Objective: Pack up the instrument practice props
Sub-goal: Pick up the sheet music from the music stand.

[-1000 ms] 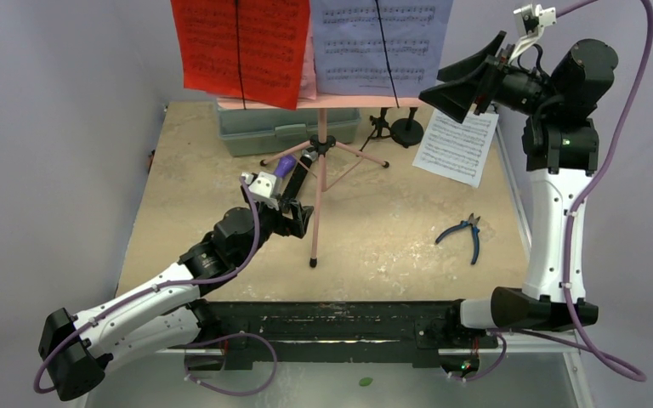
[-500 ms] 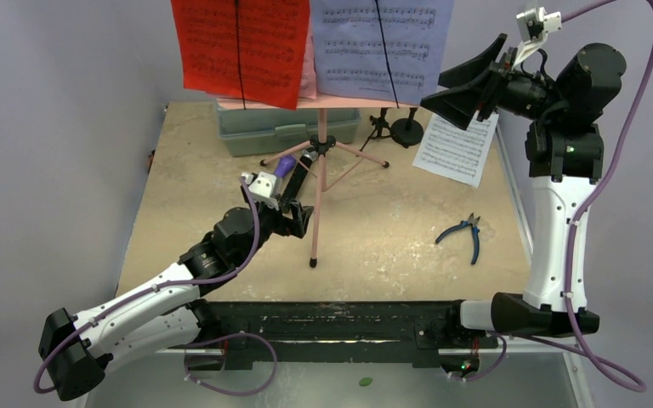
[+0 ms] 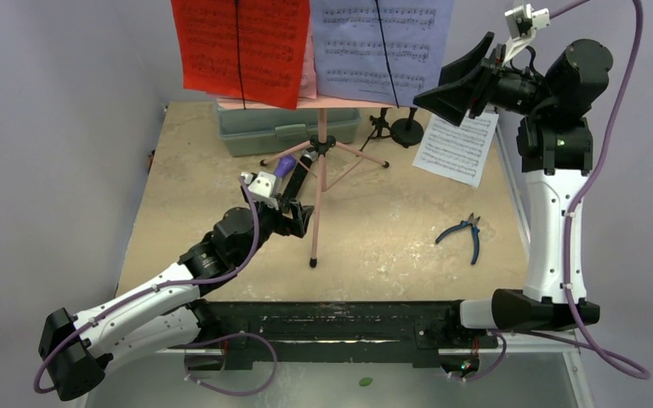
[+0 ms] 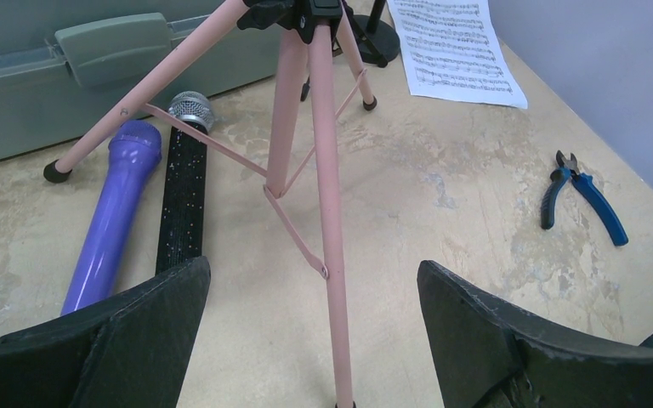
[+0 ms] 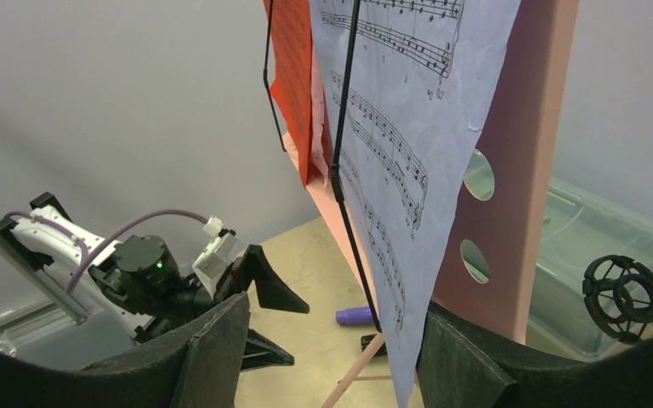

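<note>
The pink tripod (image 3: 320, 161) stands mid-table, its pink tray (image 3: 323, 102) holding a red sheet-music page (image 3: 238, 47) and a pale blue one (image 3: 383, 42). My right gripper (image 3: 446, 81) is raised at the pale blue page's (image 5: 391, 127) right edge. It is open, with the page's lower corner hanging between the jaws (image 5: 336, 314). My left gripper (image 4: 310, 280) is open low over the table, just left of the tripod's front leg (image 4: 323, 170). A purple microphone (image 4: 115, 221) and a black silver-headed one (image 4: 183, 195) lie under the tripod. Black mic mounts (image 3: 406, 129) stand at the back.
A grey-green plastic case (image 3: 281, 132) sits behind the tripod. A loose white music sheet (image 3: 457, 149) lies at the back right. Blue-handled pliers (image 3: 468, 235) lie on the right. A round black shock mount (image 5: 627, 297) shows by the case.
My right gripper has shifted a little left toward the pale blue page and its jaws have narrowed. The left arm has not moved.
</note>
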Controlling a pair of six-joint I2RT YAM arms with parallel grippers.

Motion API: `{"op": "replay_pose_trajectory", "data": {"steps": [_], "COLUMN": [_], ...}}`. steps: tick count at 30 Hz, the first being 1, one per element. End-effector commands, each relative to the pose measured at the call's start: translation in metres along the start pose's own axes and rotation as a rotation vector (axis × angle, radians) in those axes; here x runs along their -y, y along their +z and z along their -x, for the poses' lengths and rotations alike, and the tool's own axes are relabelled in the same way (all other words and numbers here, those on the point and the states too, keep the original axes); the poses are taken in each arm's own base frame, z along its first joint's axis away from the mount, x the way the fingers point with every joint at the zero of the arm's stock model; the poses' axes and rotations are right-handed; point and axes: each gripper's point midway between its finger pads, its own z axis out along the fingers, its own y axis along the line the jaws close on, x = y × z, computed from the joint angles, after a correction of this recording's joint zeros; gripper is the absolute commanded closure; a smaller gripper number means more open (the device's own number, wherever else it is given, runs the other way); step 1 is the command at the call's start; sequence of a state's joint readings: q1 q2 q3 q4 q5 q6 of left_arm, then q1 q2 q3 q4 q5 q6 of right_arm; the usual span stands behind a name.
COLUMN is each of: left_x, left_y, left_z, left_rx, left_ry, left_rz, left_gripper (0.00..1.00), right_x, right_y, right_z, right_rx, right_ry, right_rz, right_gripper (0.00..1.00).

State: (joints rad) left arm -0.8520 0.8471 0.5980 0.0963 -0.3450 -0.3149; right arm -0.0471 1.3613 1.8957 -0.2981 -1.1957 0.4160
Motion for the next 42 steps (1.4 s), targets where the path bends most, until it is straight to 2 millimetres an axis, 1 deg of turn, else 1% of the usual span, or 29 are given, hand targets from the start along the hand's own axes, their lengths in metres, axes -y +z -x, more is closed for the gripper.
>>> {"op": "replay_pose_trajectory", "data": {"steps": [1, 6, 10, 13, 21, 29, 35, 42], "left_x": [0.009, 0.009, 0.008, 0.008, 0.009, 0.009, 0.008, 0.007], "left_y": [0.000, 0.000, 0.001, 0.001, 0.001, 0.000, -0.001, -0.001], "left_z": [0.023, 0.022, 0.022, 0.021, 0.021, 0.022, 0.022, 0.021], "left_rx": [0.063, 0.060, 0.058, 0.057, 0.056, 0.057, 0.059, 0.058], "left_ry": [-0.038, -0.036, -0.036, -0.035, -0.038, -0.043, -0.043, -0.037], "left_rz": [-0.027, -0.028, -0.025, -0.025, -0.027, -0.029, -0.026, -0.021], "left_gripper": [0.09, 0.09, 0.09, 0.09, 0.09, 0.09, 0.09, 0.09], "right_x": [0.007, 0.017, 0.017, 0.018, 0.017, 0.017, 0.015, 0.008], "right_y": [0.006, 0.010, 0.014, 0.015, 0.016, 0.015, 0.012, 0.004], "right_z": [0.009, 0.015, 0.018, 0.019, 0.023, 0.024, 0.022, 0.022], "right_rx": [0.024, 0.039, 0.045, 0.046, 0.052, 0.054, 0.042, 0.018], "right_ry": [-0.025, -0.024, -0.029, -0.031, -0.043, -0.058, -0.098, -0.196], "right_rz": [-0.025, -0.054, -0.047, -0.045, -0.043, -0.050, -0.066, -0.080], "right_gripper": [0.32, 0.37, 0.42, 0.48, 0.71, 1.00, 1.00, 1.00]}}
